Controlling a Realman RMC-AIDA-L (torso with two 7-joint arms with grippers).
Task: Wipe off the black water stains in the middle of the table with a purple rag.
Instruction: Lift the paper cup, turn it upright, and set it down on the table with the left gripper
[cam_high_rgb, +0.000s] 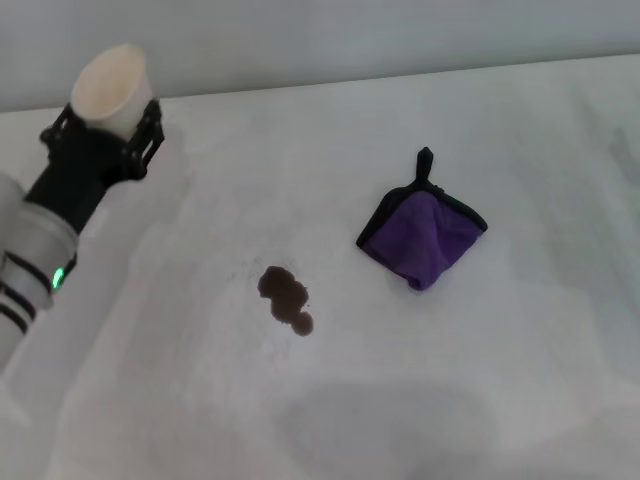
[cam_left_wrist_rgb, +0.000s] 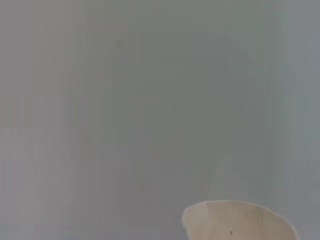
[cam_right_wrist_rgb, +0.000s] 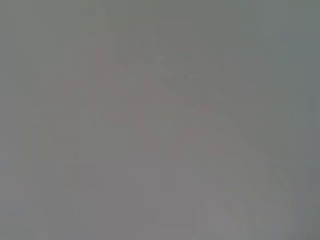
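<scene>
Right of the black water stains (cam_high_rgb: 287, 297) on the white surface (cam_high_rgb: 520, 380): purple rag (cam_high_rgb: 424, 235), untouched, loop tab pointing away, well apart from left gripper (cam_high_rgb: 108, 110), jaws pinching a white paper cup (cam_high_rgb: 112, 88); right gripper unseen, likely nearer.

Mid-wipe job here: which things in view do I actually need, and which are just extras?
Needed:
- purple rag, lying untouched
- black water stains, left of the rag
- table

Extras:
- white paper cup, held by the left claw at the far left edge

Right claw: not in view.
</scene>
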